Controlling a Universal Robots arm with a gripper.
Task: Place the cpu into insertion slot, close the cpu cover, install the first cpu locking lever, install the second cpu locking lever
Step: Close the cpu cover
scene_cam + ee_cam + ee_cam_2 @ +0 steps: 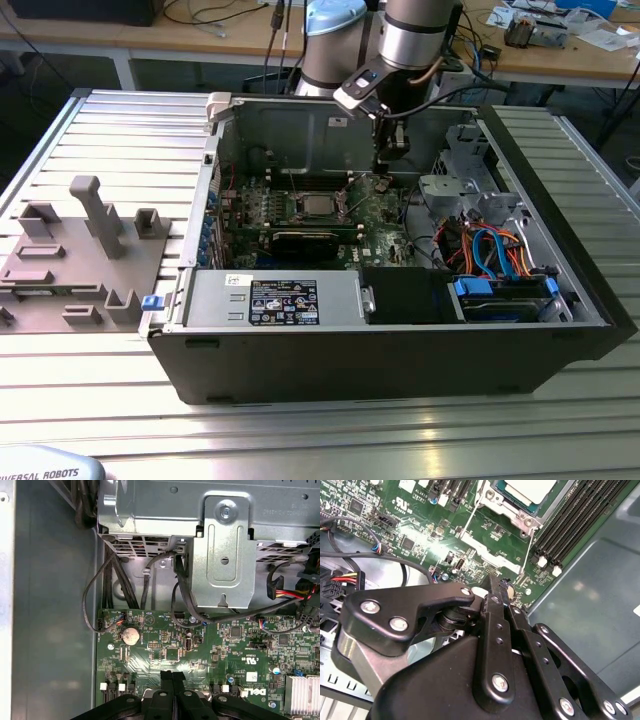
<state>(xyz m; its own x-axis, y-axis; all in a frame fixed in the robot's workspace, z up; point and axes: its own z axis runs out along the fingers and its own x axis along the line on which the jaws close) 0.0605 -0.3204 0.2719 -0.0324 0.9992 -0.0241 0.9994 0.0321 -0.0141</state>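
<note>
gripper | jaws together, nothing held | over green motherboard | cpu seated in insertion slot

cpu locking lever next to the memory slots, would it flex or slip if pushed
The locking lever is a thin bare wire rod, so it is probably light and springy, flexing slightly before it moves. Its smooth narrow metal looks apt to slip off a blunt push.

Ribbed table bears computer case, grey fixture.
</note>
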